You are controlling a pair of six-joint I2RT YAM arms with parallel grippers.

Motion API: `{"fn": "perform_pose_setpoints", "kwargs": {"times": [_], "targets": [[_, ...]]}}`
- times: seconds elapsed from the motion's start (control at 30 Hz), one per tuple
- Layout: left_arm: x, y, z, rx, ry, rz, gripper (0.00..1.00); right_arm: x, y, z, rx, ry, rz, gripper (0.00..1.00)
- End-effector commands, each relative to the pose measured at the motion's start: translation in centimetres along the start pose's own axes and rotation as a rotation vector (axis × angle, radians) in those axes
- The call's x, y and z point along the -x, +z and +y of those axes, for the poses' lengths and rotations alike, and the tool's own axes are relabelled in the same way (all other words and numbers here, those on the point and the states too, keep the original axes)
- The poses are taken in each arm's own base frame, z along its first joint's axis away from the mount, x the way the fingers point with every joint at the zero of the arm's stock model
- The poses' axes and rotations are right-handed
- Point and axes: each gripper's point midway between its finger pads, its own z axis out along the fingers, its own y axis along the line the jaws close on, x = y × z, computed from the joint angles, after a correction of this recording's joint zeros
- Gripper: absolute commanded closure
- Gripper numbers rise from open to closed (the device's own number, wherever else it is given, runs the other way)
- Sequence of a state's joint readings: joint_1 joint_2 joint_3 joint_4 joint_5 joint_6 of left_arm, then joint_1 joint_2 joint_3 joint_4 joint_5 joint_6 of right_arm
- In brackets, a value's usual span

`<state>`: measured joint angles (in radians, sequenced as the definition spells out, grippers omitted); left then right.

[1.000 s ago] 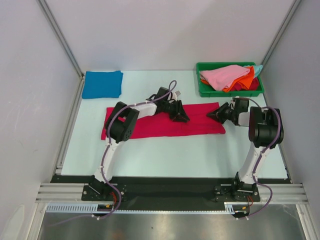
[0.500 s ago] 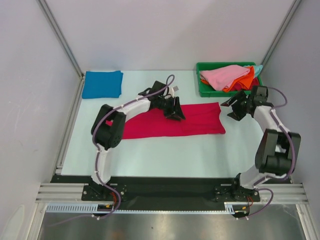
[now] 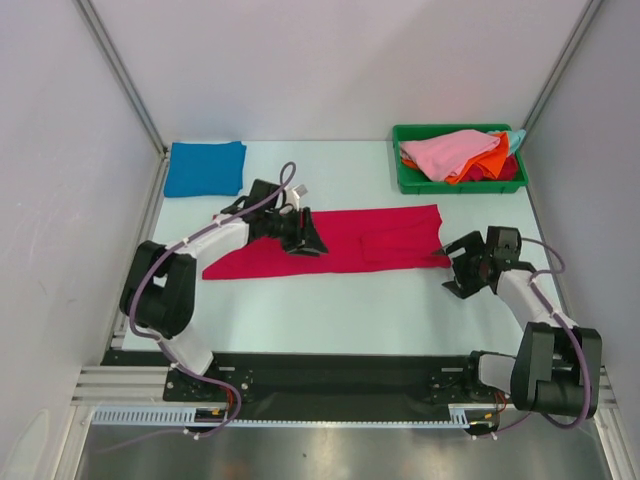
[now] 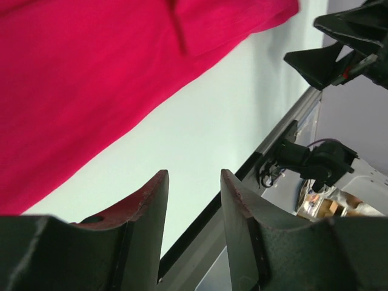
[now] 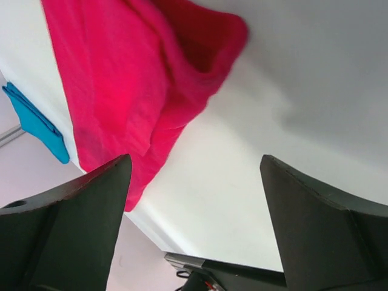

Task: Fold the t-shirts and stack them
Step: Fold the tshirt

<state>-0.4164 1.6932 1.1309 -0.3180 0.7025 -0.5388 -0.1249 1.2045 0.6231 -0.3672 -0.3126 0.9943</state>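
The crimson t-shirt lies flat across the middle of the table as a long strip, with a fold line near its right end. My left gripper hovers over the shirt's left half. In the left wrist view its jaws are open with only bare table between them, and the crimson cloth lies beyond. My right gripper is just off the shirt's near right corner. Its jaws are wide open and empty, and the shirt's corner is ahead of them.
A folded blue t-shirt lies at the back left corner. The green bin at the back right holds a pink t-shirt on top of an orange one. Metal rails run along the table's sides and near edge.
My right gripper has opened, let go of the shirt's right end and come back toward the near right. My left gripper has slid left along the shirt.
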Motion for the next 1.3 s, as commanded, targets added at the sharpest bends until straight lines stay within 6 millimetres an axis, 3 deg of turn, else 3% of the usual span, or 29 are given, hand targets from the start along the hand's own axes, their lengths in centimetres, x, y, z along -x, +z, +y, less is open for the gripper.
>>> {"fn": "perform_pose_setpoints", "kwargs": {"times": [0.0, 0.07, 0.17, 0.43, 0.5, 0.63, 0.83, 1.03, 1.23, 1.27], "targets": [[-0.1, -2.3, 0.1, -0.004, 0.059, -0.049, 0.55, 1.3, 0.8, 1.2, 0.070, 0.023, -0.075, 0.08], [-0.3, -3.0, 0.7, 0.017, 0.052, -0.057, 0.55, 1.1, 1.6, 0.3, 0.057, 0.026, -0.071, 0.13], [-0.7, -3.7, 1.0, 0.024, 0.047, -0.069, 0.55, 1.9, 2.6, 0.8, 0.113, 0.011, -0.109, 0.22], [-1.6, -4.5, 1.9, 0.041, 0.028, -0.054, 0.55, 3.1, 5.7, 0.2, 0.135, -0.035, -0.144, 0.28], [-1.8, -4.7, 2.1, 0.046, 0.024, -0.051, 0.55, 3.5, 6.0, 0.8, 0.175, -0.052, -0.163, 0.35], [-1.8, -5.0, 2.6, 0.054, 0.017, -0.047, 0.55, 3.3, 7.0, 0.6, 0.186, -0.043, -0.142, 0.67], [-1.8, -5.5, 3.7, 0.074, 0.004, -0.057, 0.55, 3.5, 7.1, -1.0, 0.153, -0.084, -0.174, 0.98], [-1.7, -6.0, 5.2, 0.095, -0.018, -0.064, 0.55, 4.5, 7.8, -2.2, 0.182, -0.206, -0.166, 1.00], [-1.7, -7.0, 7.5, 0.159, -0.046, -0.096, 0.55, 5.8, 7.9, -1.3, 0.236, -0.252, -0.122, 1.00], [-1.9, -7.1, 8.0, 0.172, -0.066, -0.101, 0.56, 5.5, 8.2, -2.2, 0.190, -0.245, -0.100, 1.00]]}}
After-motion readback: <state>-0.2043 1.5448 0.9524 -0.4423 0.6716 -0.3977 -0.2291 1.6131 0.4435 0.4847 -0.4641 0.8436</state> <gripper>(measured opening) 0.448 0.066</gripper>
